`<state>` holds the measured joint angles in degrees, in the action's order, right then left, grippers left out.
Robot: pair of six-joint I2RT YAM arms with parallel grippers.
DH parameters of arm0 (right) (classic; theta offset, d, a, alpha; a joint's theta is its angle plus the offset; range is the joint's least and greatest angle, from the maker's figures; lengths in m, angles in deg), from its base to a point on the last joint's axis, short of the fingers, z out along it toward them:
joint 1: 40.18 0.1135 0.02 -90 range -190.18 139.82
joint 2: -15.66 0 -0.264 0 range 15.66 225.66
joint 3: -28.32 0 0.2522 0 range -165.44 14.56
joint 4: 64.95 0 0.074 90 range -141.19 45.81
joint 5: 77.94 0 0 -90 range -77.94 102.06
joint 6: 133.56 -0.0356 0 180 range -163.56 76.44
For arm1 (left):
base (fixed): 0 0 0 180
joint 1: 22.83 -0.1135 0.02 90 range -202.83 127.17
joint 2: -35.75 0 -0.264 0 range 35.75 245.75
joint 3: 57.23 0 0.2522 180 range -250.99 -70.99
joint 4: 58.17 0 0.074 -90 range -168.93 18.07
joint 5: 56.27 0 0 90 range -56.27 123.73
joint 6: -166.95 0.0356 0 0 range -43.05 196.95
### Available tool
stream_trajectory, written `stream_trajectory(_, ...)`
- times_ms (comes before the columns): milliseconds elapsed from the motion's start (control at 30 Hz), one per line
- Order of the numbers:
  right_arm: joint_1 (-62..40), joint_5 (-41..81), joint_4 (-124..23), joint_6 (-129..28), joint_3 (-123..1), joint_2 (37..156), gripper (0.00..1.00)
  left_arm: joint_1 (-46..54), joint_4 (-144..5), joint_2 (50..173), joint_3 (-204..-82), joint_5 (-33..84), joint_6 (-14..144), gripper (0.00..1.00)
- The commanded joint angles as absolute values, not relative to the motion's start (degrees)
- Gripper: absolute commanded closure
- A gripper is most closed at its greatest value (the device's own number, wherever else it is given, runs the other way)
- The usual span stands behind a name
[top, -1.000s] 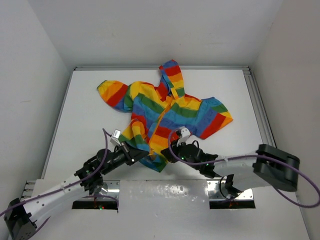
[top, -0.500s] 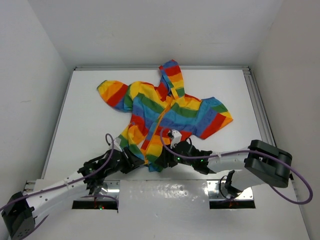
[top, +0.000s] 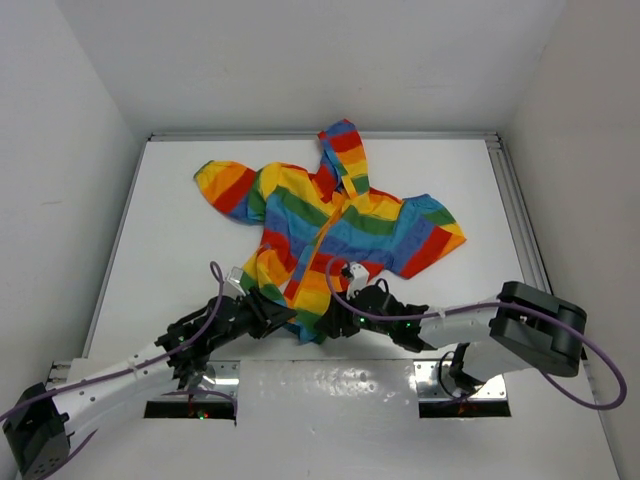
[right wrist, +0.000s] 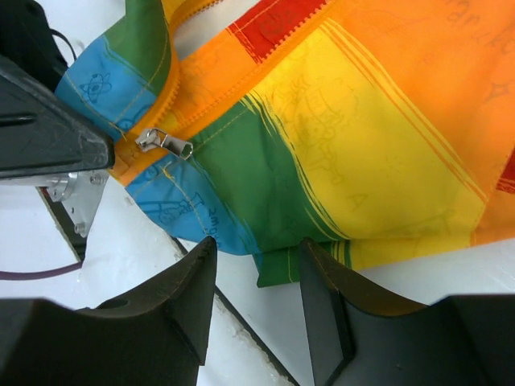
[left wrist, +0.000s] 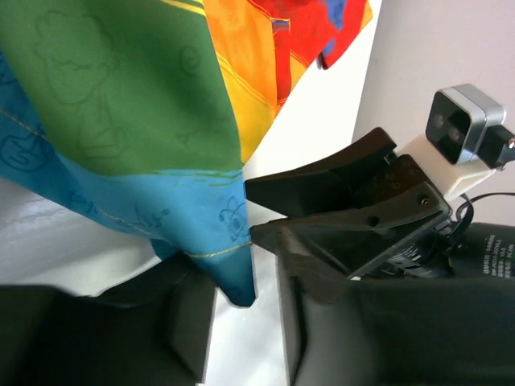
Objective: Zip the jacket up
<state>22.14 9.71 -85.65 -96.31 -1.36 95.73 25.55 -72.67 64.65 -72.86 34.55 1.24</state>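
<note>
Both my jaws stand spread at the jacket (top: 330, 225) hem, desk's (top: 180, 250) near edge; left should pin the blue corner (left wrist: 217, 233), right take the zipper pull (right wrist: 165, 143).

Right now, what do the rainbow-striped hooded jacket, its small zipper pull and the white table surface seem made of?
The rainbow-striped hooded jacket looks like thin matte woven fabric: soft folds, stitched seams, faint printed outlines. The small zipper pull looks like metal, silvery and shiny. The white table surface seems a hard, smooth sheet with a slight sheen; its material is unclear.
</note>
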Motion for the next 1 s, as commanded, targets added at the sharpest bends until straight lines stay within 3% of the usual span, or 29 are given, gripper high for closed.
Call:
stream_trajectory(0,21.9,8.5,-88.5,-96.6,-0.9,93.4,0.56,25.8,-69.1,65.3,-59.7,34.1,0.4,0.71)
stream_trajectory(133,21.9,8.0,-88.5,-96.7,-1.5,93.2,0.55,25.8,-70.4,64.8,-59.1,32.7,0.3,0.73)
stream_trajectory(267,21.8,8.2,-88.0,-97.0,-3.3,92.7,0.59,25.8,-71.7,62.9,-58.1,32.9,-0.3,0.92)
stream_trajectory(367,20.6,10.4,-85.8,-97.5,-5.7,92.6,0.77,25.8,-74.2,61.1,-57.4,33.2,0.2,0.98)
stream_trajectory(433,18.3,11.9,-88.2,-100.6,-6.4,93.0,1.00,25.8,-75.1,59.3,-57.4,33.5,1.4,1.00)
stream_trajectory(467,17.4,13.7,-90.5,-101.8,-5.8,93.2,1.00,25.8,-75.3,58.8,-57.3,33.5,2.0,1.00)
stream_trajectory(567,13.4,23.2,-102.3,-107.9,-3.6,95.4,0.99,25.8,-76.1,56.6,-57.3,35.4,4.3,1.00)
stream_trajectory(600,12.7,26.6,-105.0,-109.5,-3.0,96.2,0.94,25.8,-75.7,55.3,-57.3,35.8,5.4,1.00)
stream_trajectory(633,11.7,27.4,-108.5,-111.6,-2.9,97.4,0.78,25.8,-74.7,54.6,-57.4,35.5,8.1,1.00)
stream_trajectory(700,11.2,29.8,-110.0,-112.4,-3.6,98.4,0.65,25.8,-67.9,52.6,-57.5,34.3,12.0,1.00)
stream_trajectory(833,11.3,33.1,-117.8,-114.7,-4.0,98.5,0.61,25.8,-60.7,50.9,-57.3,34.1,16.5,1.00)
stream_trajectory(967,11.2,34.2,-114.4,-112.5,-5.6,96.1,0.58,25.8,-56.7,50.7,-57.4,31.0,18.6,1.00)
